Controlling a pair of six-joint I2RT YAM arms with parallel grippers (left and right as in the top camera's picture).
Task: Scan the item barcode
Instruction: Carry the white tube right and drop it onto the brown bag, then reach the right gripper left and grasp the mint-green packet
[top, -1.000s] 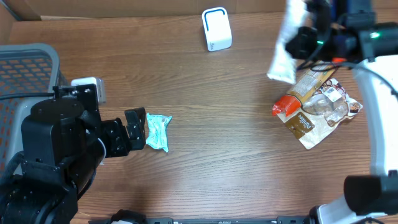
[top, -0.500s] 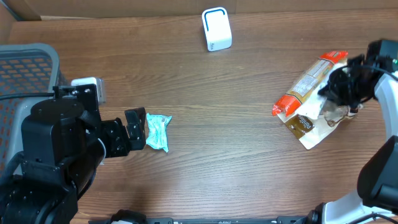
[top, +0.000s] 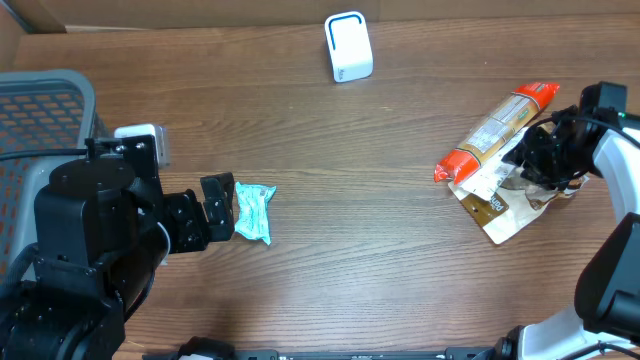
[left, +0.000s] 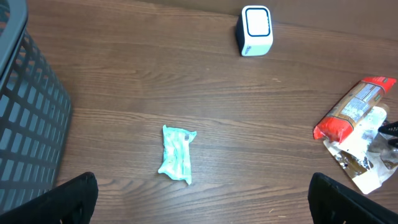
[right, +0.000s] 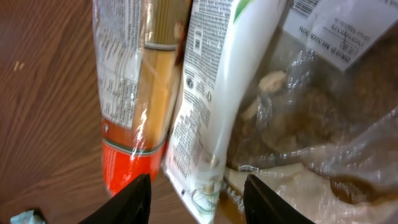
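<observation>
While the grey mesh basket (top: 45, 110) sits far left, the left gripper (top: 222, 207) hangs just left of a crumpled pale-teal plastic packet (top: 254, 213), jaws spread wide and holding nothing. Up top, the white rounded-box scanner (top: 348, 47) stands alone. Over on the right, an orange-ended clear pasta packet (top: 497, 130) lies beside a white plastic pouch with small print (right: 211, 93), both resting over a crinkly clear bag (right: 323, 124). The right gripper (right: 198, 199) sits low over that pouch, jaws partly parted either side of it, not pinching it.
</observation>
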